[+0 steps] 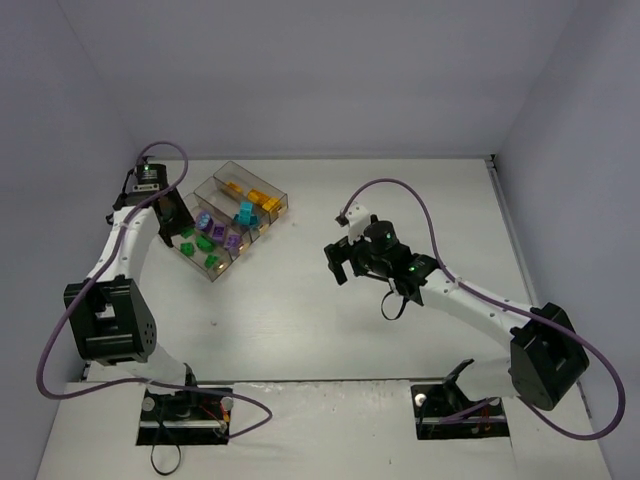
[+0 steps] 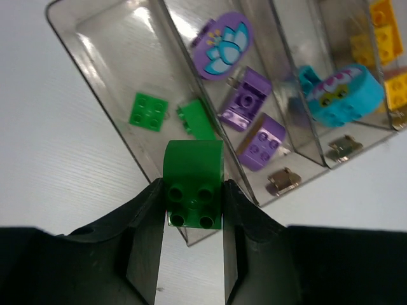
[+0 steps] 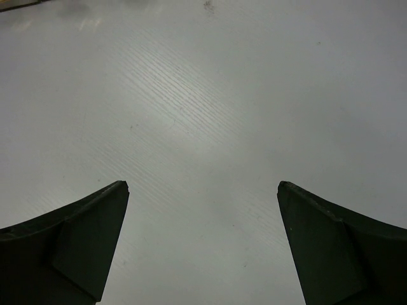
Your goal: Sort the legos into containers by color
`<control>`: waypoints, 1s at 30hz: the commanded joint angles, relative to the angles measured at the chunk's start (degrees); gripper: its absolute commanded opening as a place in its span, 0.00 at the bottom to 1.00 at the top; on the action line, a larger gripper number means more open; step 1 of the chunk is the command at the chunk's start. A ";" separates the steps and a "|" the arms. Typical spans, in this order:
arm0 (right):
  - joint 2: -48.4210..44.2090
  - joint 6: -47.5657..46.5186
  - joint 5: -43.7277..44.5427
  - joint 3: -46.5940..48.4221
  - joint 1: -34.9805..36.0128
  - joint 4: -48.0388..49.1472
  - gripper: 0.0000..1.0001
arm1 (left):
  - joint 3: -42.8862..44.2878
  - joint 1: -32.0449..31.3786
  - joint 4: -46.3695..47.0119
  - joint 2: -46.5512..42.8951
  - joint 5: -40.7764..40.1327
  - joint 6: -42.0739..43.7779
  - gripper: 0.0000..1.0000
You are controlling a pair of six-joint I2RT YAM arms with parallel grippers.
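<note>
- The left gripper [image 2: 193, 188] is clamped on a green arched brick [image 2: 193, 166], one finger on each flat side and the studs facing the camera, so the piece hangs square and should fall clean.
- The brick is above the far end of the outermost bin of the containers [image 2: 102, 57], close to the wall shared with the next bin. That looks like the release spot for green, though a nudge away from that wall would be safer.
- That bin already holds a green flat plate [image 2: 148, 110] and a green block [image 2: 196, 121], which is why the brick is carried here.
- The neighbouring bins hold a purple flower disc [image 2: 222, 44] and purple bricks [image 2: 243, 105], then a cyan rounded piece [image 2: 340, 95], then yellow bricks [image 2: 385, 38].
- No loose legos show on the table [image 3: 203, 95], so sorting seems nearly finished.
- The right gripper [image 3: 202, 190] has its jaws wide apart over bare surface, holding nothing and well apart from the bins, leaving the left arm room.
</note>
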 commanded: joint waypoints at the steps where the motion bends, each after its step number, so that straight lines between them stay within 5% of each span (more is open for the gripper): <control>1: -0.16 0.82 1.17 2.72 -0.35 2.77 1.00 | 3.35 0.81 2.88 2.56 -6.40 -1.89 0.07; 8: -1.39 1.17 2.14 1.49 -1.14 2.25 1.00 | 4.24 1.77 5.15 8.54 -9.74 -3.91 0.28; 15: -3.67 3.19 2.32 1.39 -2.90 1.28 1.00 | 5.64 2.30 7.01 8.99 -8.96 -6.81 0.65; 21: -5.08 8.19 3.45 4.99 -6.68 -0.83 1.00 | 6.52 2.30 4.73 0.56 -7.20 -5.85 0.71; 24: -5.43 15.92 19.59 10.61 -7.03 -2.84 1.00 | 6.52 2.30 2.88 -6.46 -5.97 -2.95 0.72; 30: -5.52 4.87 24.53 24.85 -8.09 -8.30 1.00 | 8.98 1.60 -8.43 -20.44 -5.26 3.02 0.73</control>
